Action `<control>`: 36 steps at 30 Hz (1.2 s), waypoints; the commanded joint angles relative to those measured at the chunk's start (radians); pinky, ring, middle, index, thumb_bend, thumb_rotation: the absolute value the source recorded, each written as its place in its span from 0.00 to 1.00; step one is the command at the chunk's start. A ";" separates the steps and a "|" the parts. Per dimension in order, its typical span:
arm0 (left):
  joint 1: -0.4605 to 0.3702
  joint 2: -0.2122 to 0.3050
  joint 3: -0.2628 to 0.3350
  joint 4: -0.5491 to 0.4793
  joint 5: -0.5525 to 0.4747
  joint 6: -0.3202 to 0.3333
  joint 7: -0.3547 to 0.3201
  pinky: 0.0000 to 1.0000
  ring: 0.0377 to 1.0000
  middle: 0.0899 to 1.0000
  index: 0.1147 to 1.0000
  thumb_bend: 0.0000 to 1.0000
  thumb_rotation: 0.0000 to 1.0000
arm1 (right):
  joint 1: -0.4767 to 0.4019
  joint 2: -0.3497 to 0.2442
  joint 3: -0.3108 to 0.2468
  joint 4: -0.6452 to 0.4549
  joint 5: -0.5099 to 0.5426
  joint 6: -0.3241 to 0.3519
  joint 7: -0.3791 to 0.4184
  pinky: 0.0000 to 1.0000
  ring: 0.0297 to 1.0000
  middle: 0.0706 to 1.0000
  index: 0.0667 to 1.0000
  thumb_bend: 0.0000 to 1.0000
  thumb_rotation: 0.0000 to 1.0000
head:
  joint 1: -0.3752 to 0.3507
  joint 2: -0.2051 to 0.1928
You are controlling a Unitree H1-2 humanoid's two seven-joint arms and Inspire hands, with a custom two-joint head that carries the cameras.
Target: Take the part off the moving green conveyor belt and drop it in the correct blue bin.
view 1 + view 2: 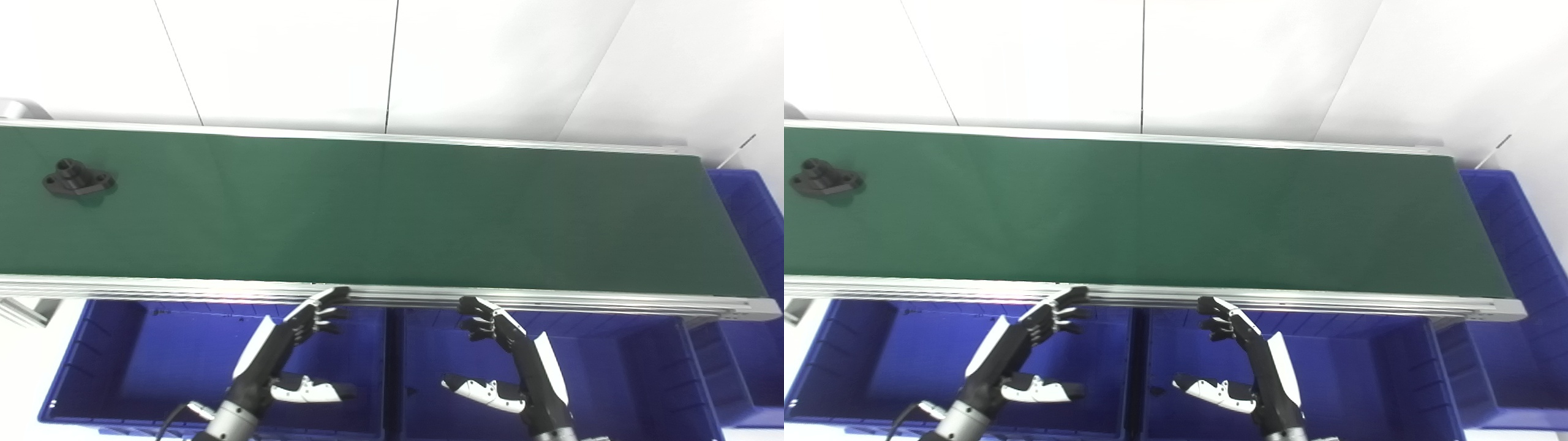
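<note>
Across the middle of the frame a long green belt (392,214) is stretched from the left edge to the right side, with silver rails along its top and bottom. Far over at the left of the frame, on the belt, a small black part (78,178) is seen lying flat, well apart from both hands. Below the belt, at the bottom of the frame, two blue bins are set side by side: the left bin (98,361) and the middle bin (637,373). A third blue bin (750,220) is seen at the right edge, past the end of the belt. The left hand (294,349) is held over the left bin with its fingers spread and nothing in it. The right hand (505,355) is held over the middle bin, also spread and holding nothing. Both sets of fingertips are raised near the lower rail (184,285).
</note>
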 commanded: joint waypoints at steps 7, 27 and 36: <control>-0.020 0.020 -0.025 -0.015 0.022 -0.033 0.057 0.70 0.78 0.84 0.84 0.84 0.37 | 0.002 0.001 -0.012 -0.033 0.019 -0.060 -0.002 0.62 0.69 0.74 0.78 0.77 0.42 | 0.017 -0.009; 0.002 0.041 -0.002 0.012 -0.028 -0.033 0.080 0.69 0.75 0.83 0.83 0.85 0.38 | -0.033 0.005 0.000 0.012 0.013 -0.060 0.020 0.63 0.69 0.75 0.81 0.76 0.42 | 0.010 -0.020; 0.029 0.052 0.007 -0.007 -0.021 -0.033 0.077 0.69 0.74 0.82 0.83 0.85 0.40 | -0.005 0.011 -0.001 -0.006 0.014 -0.060 0.022 0.63 0.69 0.75 0.82 0.77 0.43 | 0.036 -0.017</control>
